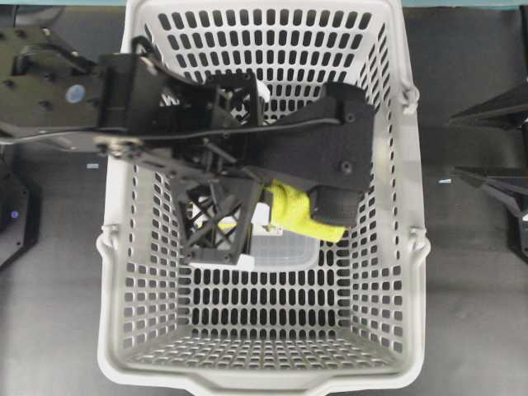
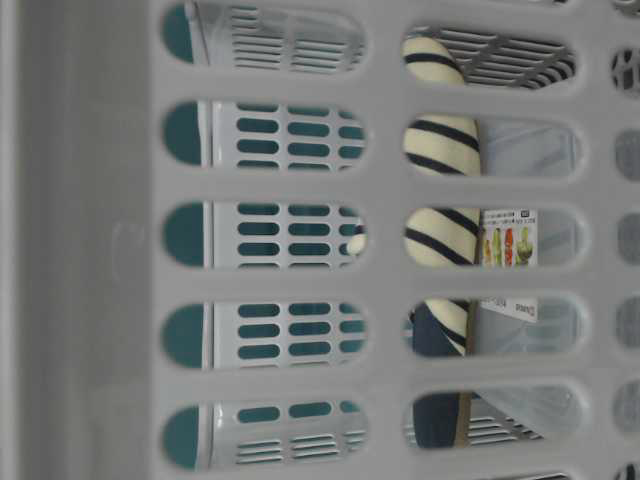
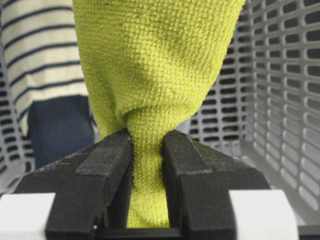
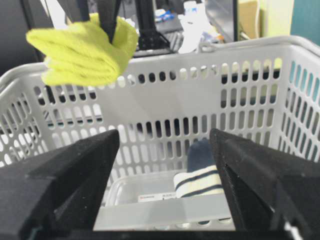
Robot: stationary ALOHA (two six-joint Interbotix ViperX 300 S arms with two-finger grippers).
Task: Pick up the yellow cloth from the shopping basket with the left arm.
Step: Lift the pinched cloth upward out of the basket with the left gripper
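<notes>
I see the left gripper (image 3: pixel 146 150) clamped on the yellow cloth (image 3: pixel 155 75) — cloth bunched between the jaws, above the basket (image 4: pixel 165 107) rim. Right gripper (image 4: pixel 165 150) jaws apart — nothing between.

dark tabletop (image 1: pixel 470 272), teal backdrop (image 4: pixel 305 20)

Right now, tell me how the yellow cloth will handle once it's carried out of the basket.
Likely floppy: the yellow cloth bunches where the left gripper pinches it and droops in folds. Probably light, hanging above the shopping basket rim from one pinch. Terry texture should resist slipping.
</notes>
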